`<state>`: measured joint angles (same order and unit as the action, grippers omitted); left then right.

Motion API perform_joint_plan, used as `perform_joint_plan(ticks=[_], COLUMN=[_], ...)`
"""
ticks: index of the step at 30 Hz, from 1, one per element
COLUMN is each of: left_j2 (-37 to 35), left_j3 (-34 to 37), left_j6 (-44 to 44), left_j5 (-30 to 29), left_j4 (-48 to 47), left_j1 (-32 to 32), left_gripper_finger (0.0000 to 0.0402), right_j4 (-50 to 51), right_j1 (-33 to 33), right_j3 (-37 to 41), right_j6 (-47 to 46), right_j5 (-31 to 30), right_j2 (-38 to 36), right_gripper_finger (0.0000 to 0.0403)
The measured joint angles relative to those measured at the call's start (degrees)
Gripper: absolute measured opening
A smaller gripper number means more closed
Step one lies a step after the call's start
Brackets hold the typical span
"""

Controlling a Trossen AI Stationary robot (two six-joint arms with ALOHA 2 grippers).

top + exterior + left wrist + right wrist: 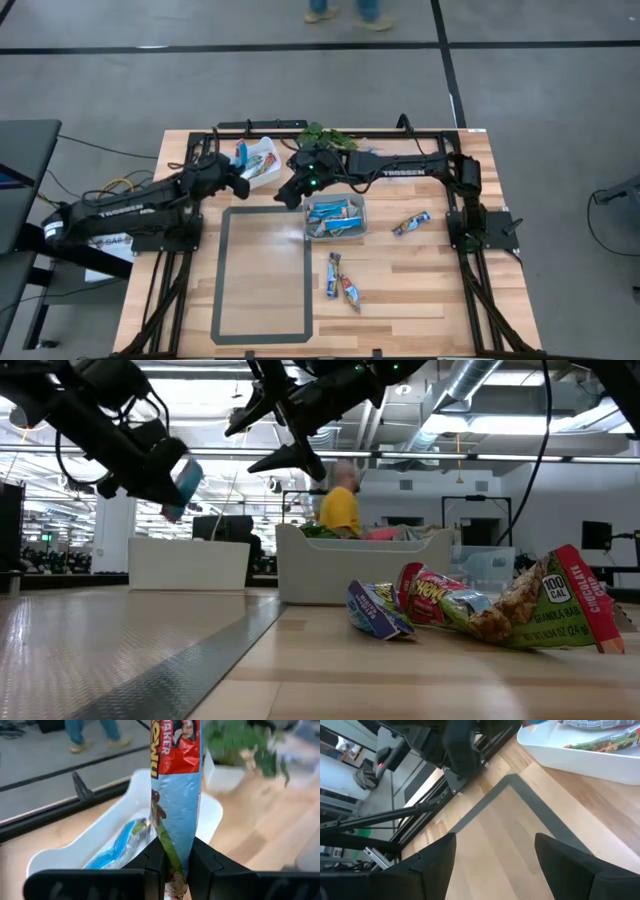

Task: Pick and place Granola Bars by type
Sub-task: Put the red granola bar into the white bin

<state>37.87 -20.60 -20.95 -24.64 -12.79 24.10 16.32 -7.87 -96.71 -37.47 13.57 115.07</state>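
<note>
My left gripper [177, 860] is shut on a blue-and-red granola bar [177, 795] and hangs above the far white tray [135, 795], where another blue bar [117, 850] lies. In the low view this gripper [165, 475] is high over the table with the bar [186, 480] in it. My right gripper [286, 196] is open and touches nothing; it hovers over the grey taped rectangle [520, 795], beside the middle tray [362, 206], which holds several bars. Three loose bars lie flat on the wood [411, 224] [335, 272] [350, 291]. My left gripper pinches the bar between its two fingers at one end [175, 851]. The rest of the wrapper sticks out beyond the fingertips along the fingers' line. The bar is lifted clear, over the far tray.
A green plant sprig [325, 133] lies at the table's far edge behind the trays. The taped rectangle [265, 270] takes up the near left of the table. In the low view, crumpled bars [480, 605] lie near the camera. A person stands in the room beyond [342, 500].
</note>
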Motion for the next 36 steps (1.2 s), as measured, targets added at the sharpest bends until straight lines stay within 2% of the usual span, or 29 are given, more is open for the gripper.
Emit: perform_joint_plan(ticks=[5,12,16,23,26,28,31,36], left_j2=[2.83,7.16,8.53,8.61,8.58,8.52,8.49,8.43], left_j3=[0.00,0.00,-0.02,-0.02,-0.36,-1.61,-4.33,-9.48], left_j6=[4.78,6.39,7.18,7.39,5.05,3.91,3.18,0.37], left_j5=[6.28,5.94,6.03,6.88,12.47,17.29,27.40,43.81], left_j4=[-0.37,-0.74,-1.89,-0.87,0.35,2.47,7.44,16.55], left_j1=[3.52,6.85,8.69,10.73,10.92,10.88,10.58,8.92], left_gripper_finger=[0.0043,0.0051,0.0082,0.0165,0.0189,0.0199,0.0205,0.0204], right_j4=[0.02,0.18,0.57,2.12,2.15,2.40,3.88,12.24], right_j1=[0.77,1.47,1.90,2.34,2.74,3.03,3.83,7.06], right_j3=[0.00,0.00,0.00,0.00,0.00,0.00,-0.02,-0.04], right_j6=[-0.19,-0.78,-1.53,-1.54,-1.56,-2.00,-3.31,-4.96], right_j5=[0.03,0.05,0.06,0.10,0.46,2.86,5.54,5.61], right_j2=[0.00,0.00,0.00,0.00,0.00,-0.25,-1.47,-4.97], right_gripper_finger=[0.0265,0.0265,0.0265,0.0265,0.0265,0.0265,0.0265,0.0265])
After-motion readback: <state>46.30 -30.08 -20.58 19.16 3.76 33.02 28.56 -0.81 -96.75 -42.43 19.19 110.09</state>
